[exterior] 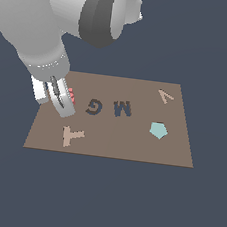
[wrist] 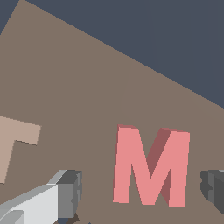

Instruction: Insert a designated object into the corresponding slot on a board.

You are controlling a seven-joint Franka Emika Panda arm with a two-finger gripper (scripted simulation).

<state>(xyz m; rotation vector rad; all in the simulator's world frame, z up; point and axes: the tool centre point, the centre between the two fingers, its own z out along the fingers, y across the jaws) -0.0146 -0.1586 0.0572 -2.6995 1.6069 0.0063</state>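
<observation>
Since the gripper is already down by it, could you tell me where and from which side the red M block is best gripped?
Grip the red M block across its two outer legs, coming straight down from above. Those sides are flat and roughly parallel, and it lies flat on the board. The gripper already has one finger on each side, apart from it.

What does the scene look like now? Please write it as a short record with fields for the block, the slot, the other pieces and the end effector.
designated object: salmon-red M-shaped block, lying on the flat brown board
slot: dark navy M-shaped cutout, unfilled
neighbour cutout: dark G-shaped cutout
other pieces: tan T-shaped block; pale teal pentagon; tan V-shaped piece
end effector: open, one finger on each side of the M block, not touching it
</observation>
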